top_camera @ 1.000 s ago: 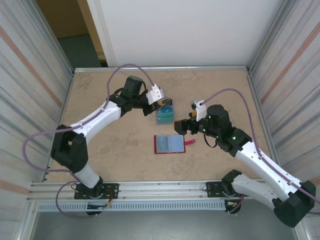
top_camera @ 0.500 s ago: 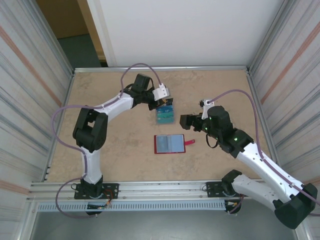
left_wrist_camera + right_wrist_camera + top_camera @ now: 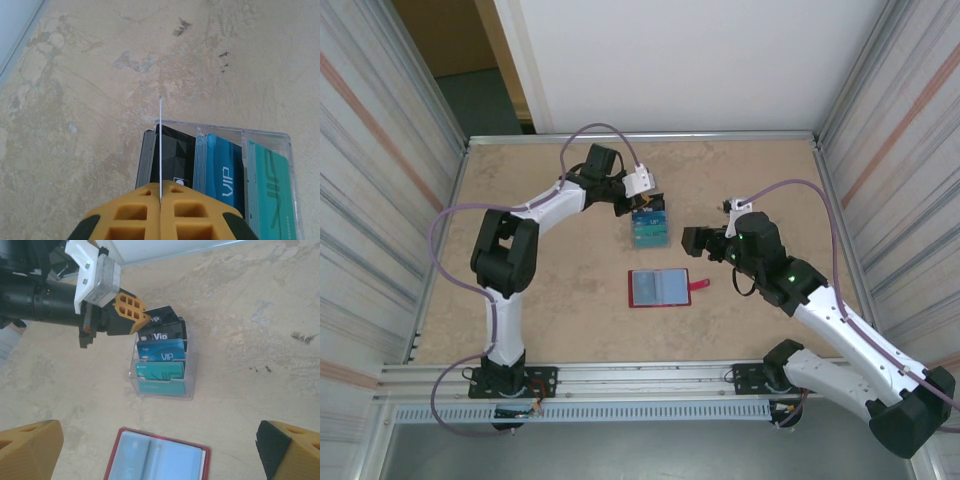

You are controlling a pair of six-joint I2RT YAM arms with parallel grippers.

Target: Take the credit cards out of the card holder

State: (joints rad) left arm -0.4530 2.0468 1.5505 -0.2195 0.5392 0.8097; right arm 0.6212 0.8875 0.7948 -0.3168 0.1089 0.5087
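The card holder (image 3: 660, 288) is a red wallet lying open on the table, its pale blue sleeves (image 3: 157, 460) facing up. Black, blue and teal credit cards (image 3: 650, 228) stand in rows inside a clear plastic stand (image 3: 162, 390). My left gripper (image 3: 160, 187) is shut on one thin credit card (image 3: 160, 145), seen edge-on, right over the stand's back row of black cards (image 3: 175, 155). It sits at the stand's far end (image 3: 642, 205). My right gripper (image 3: 692, 240) hovers open above the table, to the right of the stand, with nothing between its fingers (image 3: 30, 450).
The wallet's red snap tab (image 3: 699, 287) points right. Metal rails (image 3: 640, 137) frame the beige table, with open tabletop to the left and right of the stand. The left arm (image 3: 505, 250) is bent high over the left side.
The left arm folded its elbow upward and its gripper shifted a little towards the back of the stand. The right gripper drew back slightly to the right and up.
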